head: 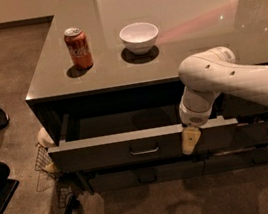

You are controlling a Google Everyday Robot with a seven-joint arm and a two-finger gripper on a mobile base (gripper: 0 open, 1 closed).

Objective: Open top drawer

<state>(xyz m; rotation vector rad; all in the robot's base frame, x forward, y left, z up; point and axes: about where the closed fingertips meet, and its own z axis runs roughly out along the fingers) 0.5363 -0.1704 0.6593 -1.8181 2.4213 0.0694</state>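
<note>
Far left, on the floor: wire basket (44, 163) sits against the left end of the desk (185, 15). There are pale items in or behind it, can't identify them.

On the desk, left part: red soda can (78, 48), upright. Right of it and apart from it is a white bowl (139, 37), upright, its inside showing plain white.

The top drawer (101, 153) sits directly under the desk's front edge and is pulled partway out. Its front panel stands clear of the cabinet and the box is open to view from above. The interior is in shadow, so the contents can't be made out. A small metal handle (144, 151) sits mid-panel.

The tool (191, 140) is right of the handle and not on it. It hangs pointing down in front of the drawer panel, upper end at the panel's top edge. Touching the panel or just off it — can't tell. Wide or narrow, can't tell either.

The white arm (241, 79) enters from the right, with its elbow above the drawer's right end.

Below the top drawer is a lower drawer (115, 180), shut. To the right of the top drawer's front, a side drawer (267, 133) — slightly open.
</note>
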